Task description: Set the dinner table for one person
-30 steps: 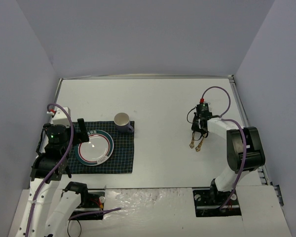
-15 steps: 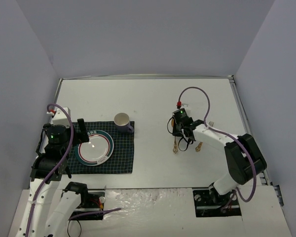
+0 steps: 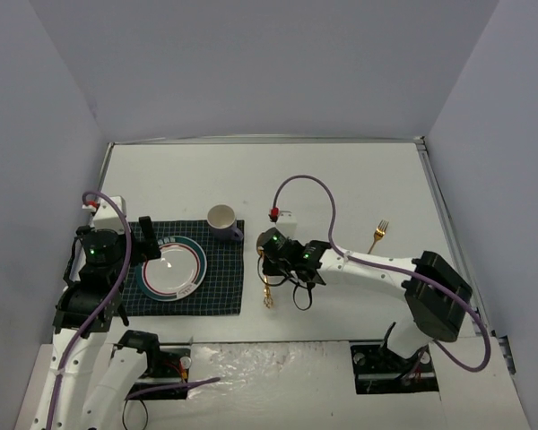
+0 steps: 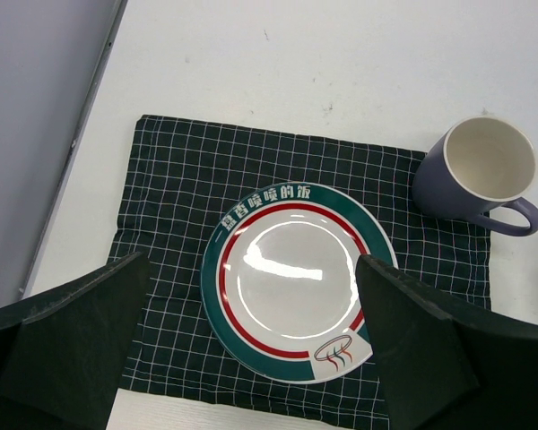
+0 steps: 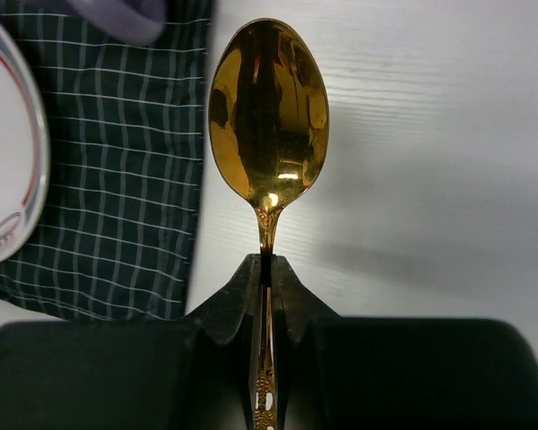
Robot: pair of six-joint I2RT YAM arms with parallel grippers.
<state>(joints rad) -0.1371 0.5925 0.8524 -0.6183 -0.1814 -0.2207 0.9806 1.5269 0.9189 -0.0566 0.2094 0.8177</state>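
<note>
On the white dinner table (image 3: 332, 179) lies a dark green checked cloth (image 3: 222, 288). A plate (image 3: 173, 268) with a green and red rim rests on it, and a lavender mug (image 3: 222, 220) stands at its far right corner. My right gripper (image 5: 266, 264) is shut on the handle of a gold spoon (image 5: 269, 112). The spoon hangs over bare table just right of the cloth's edge (image 5: 117, 179), bowl pointing away from the jaws. My left gripper (image 4: 251, 269) stands open above the plate (image 4: 291, 278), with nothing between its fingers.
A gold fork (image 3: 377, 235) lies on the table to the right. The table's metal rim (image 3: 435, 193) runs along the right side and grey walls close in the back and sides. The right arm's purple cable (image 3: 309, 184) loops above the table's middle.
My right arm has swung left across the table with the spoon, from the right side to beside the cloth. The fork stays behind. The left arm has barely moved.
</note>
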